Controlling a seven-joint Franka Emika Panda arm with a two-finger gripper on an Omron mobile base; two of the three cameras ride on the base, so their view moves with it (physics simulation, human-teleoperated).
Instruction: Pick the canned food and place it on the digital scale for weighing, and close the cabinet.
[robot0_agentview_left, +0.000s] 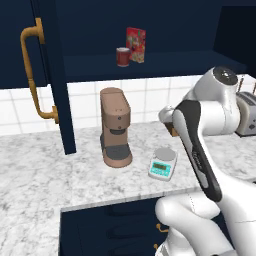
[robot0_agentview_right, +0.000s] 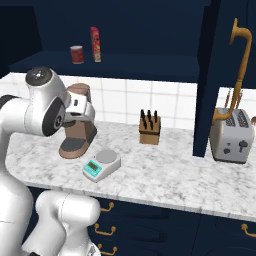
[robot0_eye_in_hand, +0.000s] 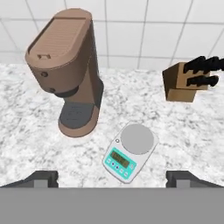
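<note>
Hand view shows your gripper (robot0_eye_in_hand: 112, 177) spread, empty; reaching the canned food (robot0_agentview_left: 123, 56), you risk toppling the box (robot0_agentview_left: 136, 45) just beside it.

Toaster (robot0_agentview_left: 247, 114) behind arm, edge-cut

Cabinet (robot0_agentview_left: 45, 75) open; canned food (robot0_agentview_left: 123, 57) on shelf beside red box (robot0_agentview_left: 136, 45); digital scale (robot0_agentview_left: 163, 163) nr coffee machine (robot0_agentview_left: 115, 127).
</note>
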